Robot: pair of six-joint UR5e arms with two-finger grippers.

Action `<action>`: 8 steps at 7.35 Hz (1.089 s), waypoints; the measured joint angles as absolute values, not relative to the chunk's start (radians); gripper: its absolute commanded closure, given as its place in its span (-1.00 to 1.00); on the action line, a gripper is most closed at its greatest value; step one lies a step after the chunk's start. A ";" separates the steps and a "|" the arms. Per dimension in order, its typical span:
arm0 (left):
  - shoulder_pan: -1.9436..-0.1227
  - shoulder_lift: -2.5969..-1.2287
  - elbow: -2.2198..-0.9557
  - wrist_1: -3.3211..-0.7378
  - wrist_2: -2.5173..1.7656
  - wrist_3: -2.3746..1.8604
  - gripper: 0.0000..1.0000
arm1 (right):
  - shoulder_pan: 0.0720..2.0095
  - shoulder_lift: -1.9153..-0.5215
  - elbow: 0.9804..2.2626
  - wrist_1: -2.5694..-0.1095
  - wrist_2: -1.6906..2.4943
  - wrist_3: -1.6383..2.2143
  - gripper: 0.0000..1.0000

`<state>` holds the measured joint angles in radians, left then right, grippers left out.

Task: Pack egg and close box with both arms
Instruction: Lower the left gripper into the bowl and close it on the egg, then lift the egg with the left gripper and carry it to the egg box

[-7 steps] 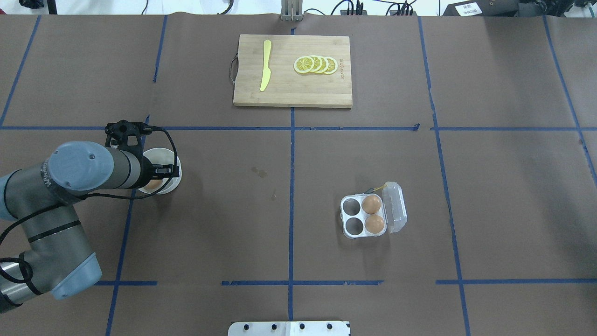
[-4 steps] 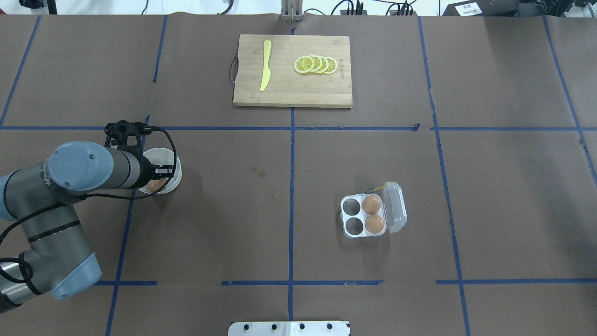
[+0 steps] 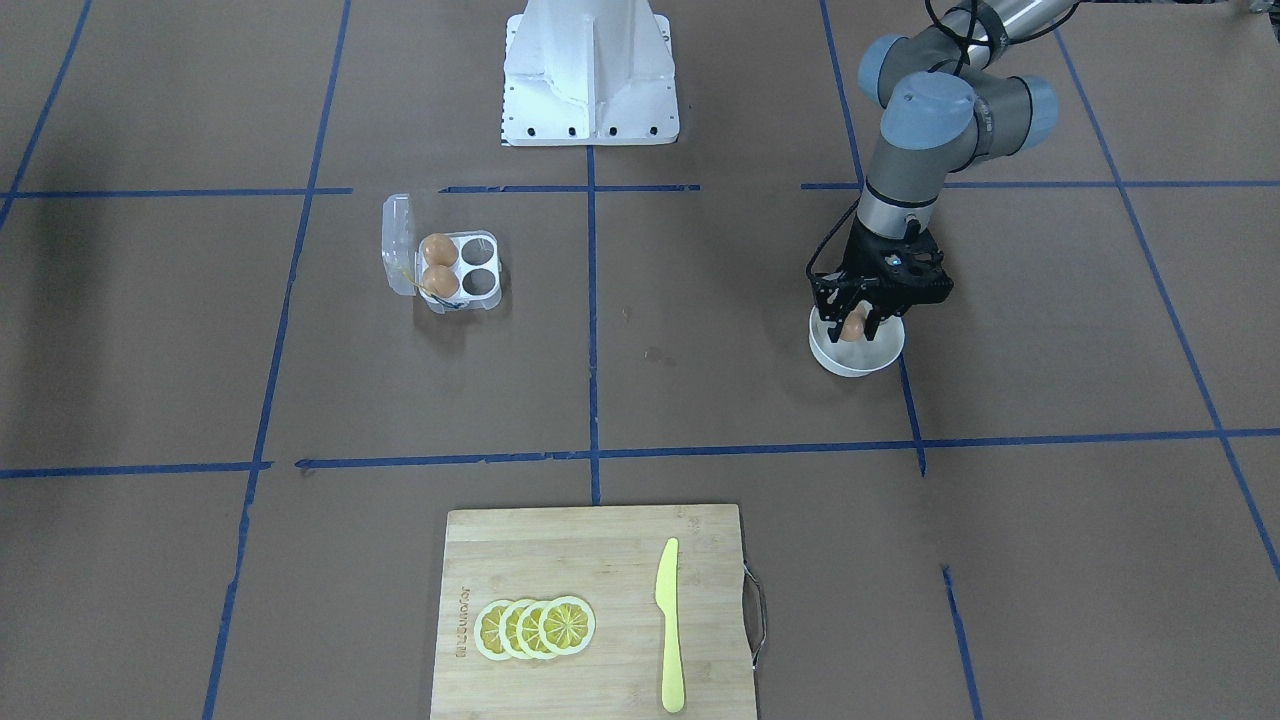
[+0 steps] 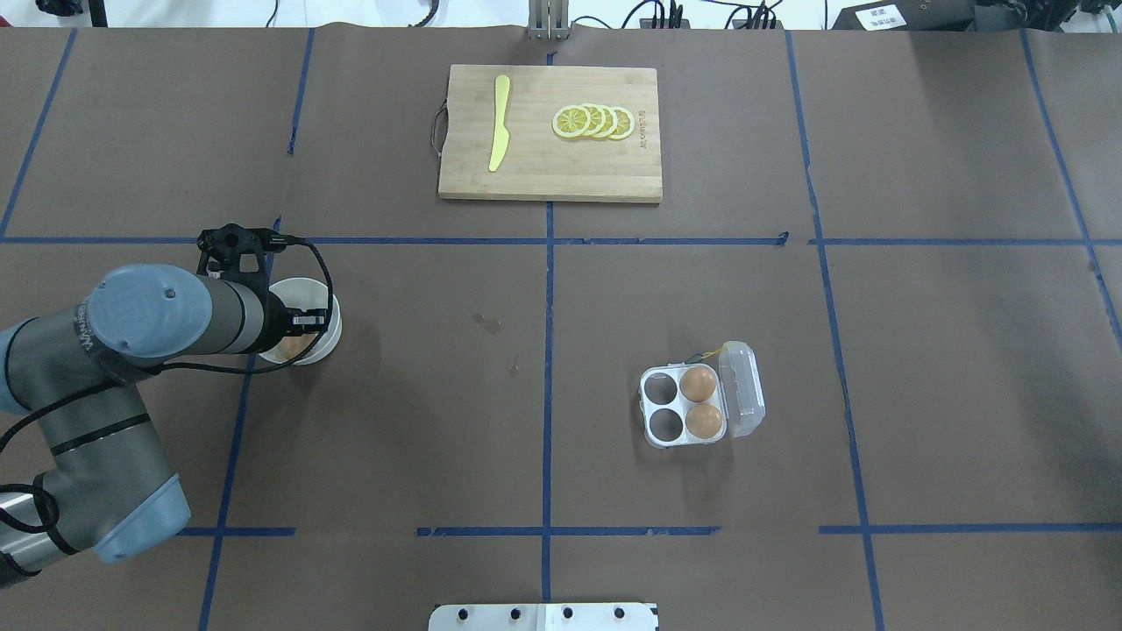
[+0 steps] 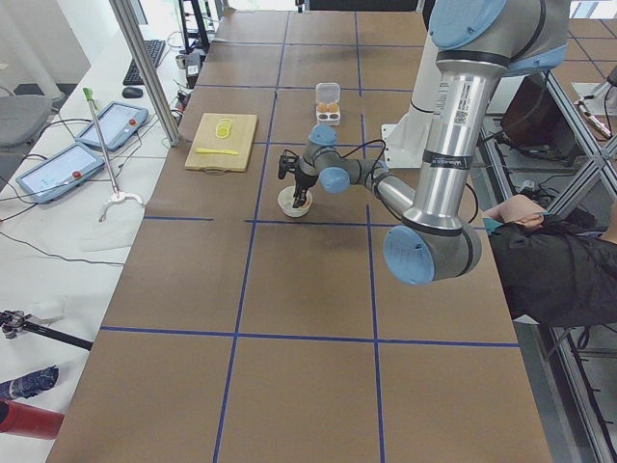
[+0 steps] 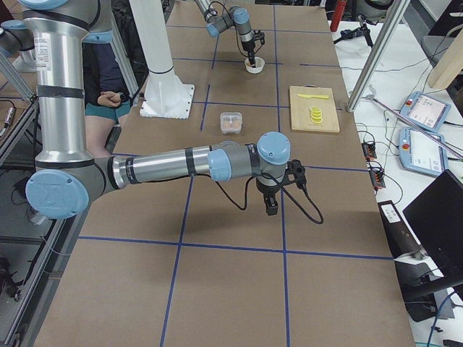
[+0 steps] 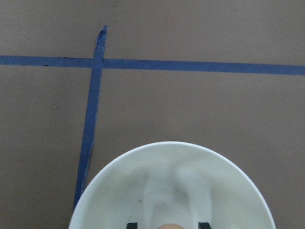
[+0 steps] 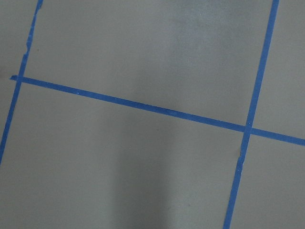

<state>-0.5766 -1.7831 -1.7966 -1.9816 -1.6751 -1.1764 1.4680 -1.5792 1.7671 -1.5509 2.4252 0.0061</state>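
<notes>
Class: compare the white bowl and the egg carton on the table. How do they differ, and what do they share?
The bowl is round, opaque white; the carton is squarish, clear plastic with four cups and an open hinged lid. The bowl holds one egg, between the left gripper fingers; the carton holds two and sits unattended. Both hold brown eggs.

We see even, bright overhead light and soft shadows; the bowl (image 7: 171, 191) before the jaws of the left gripper (image 3: 868, 318) looks blurred, and a pale sheen whitens the table (image 8: 200, 43) ahead of the right wrist camera
</notes>
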 measured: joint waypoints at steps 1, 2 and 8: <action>-0.581 -1.780 -1.814 -1.981 -1.675 -1.130 1.00 | 1.468 -1.578 1.767 -1.551 2.425 0.006 -1.00; -0.590 -1.781 -1.826 -1.983 -1.675 -1.072 1.00 | 1.468 -1.577 1.767 -1.551 2.425 0.006 -1.00; -0.635 -1.879 -1.821 -2.332 -1.675 -0.750 1.00 | 1.468 -1.576 1.769 -1.551 2.425 0.008 -1.00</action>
